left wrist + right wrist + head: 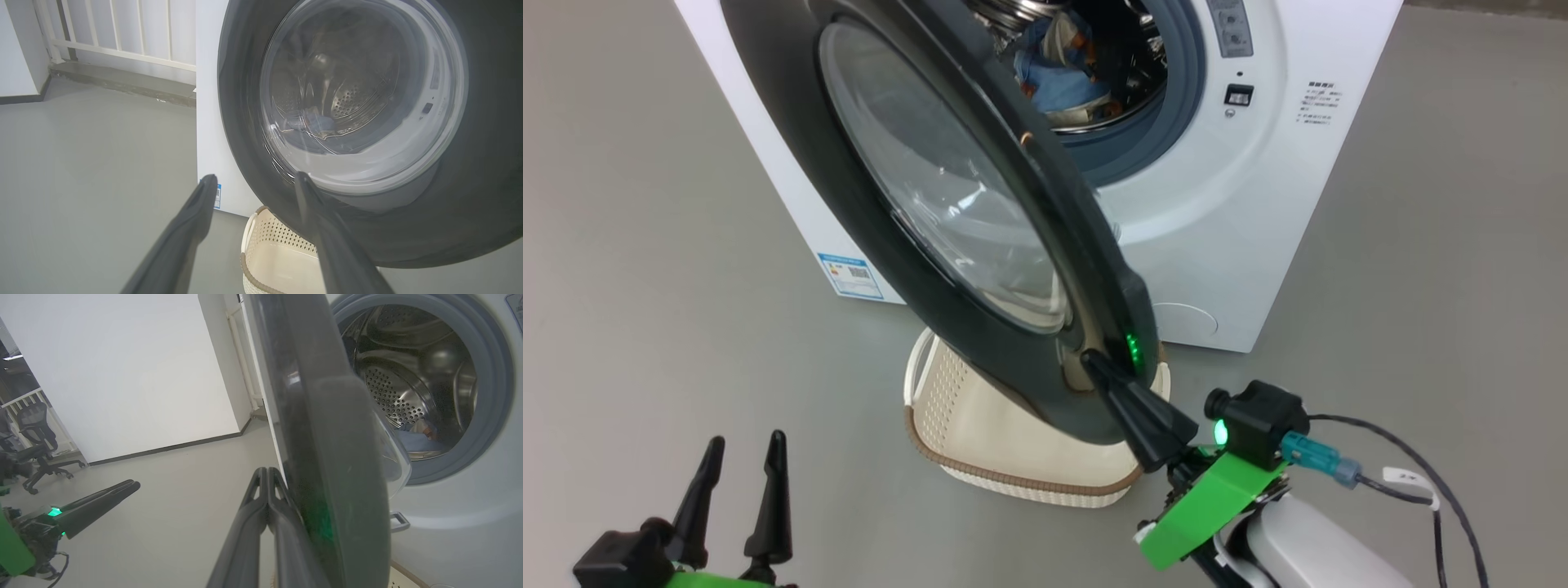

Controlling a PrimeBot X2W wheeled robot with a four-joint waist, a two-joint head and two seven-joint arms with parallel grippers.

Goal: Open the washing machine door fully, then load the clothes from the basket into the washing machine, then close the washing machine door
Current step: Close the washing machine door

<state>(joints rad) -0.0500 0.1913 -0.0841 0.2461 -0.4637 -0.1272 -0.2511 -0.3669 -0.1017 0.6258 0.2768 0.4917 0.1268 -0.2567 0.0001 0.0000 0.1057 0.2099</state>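
Two containers. Drum [392,392] of the washing machine [1241,245]: clothes [1058,77] sit at its bottom, upper middle of head view. Light-blue heap, white and orange patches, can't count pieces. Right wrist view has the same heap low in the drum, right of centre, inside the grey-blue gasket [496,416].

Basket [1013,457] stands on the floor [645,245] just in front of the machine, lower middle of head view, half hidden behind the door [849,245]. The part of its inside that shows is plain cream plastic.

Door is partly swung out, attached at picture left. Its glass bulges toward the drum and its free edge sits low centre, over the basket.

Right gripper [1092,361]: fingers pressed together, nothing between them, tips at the door's outer face by the lower free edge, lower centre-right of head view. In right wrist view the pressed pair runs up from bottom centre alongside the black ring; touching or a hair off, can't tell. Clothes are well beyond those tips, on the door's far side.

Left gripper [746,445]: fingers apart, holding nothing, bottom left of head view, well apart from door and basket. In left wrist view the door ring and basket lie past its tips, right of centre. Clothes there are a dim blue patch through the glass.
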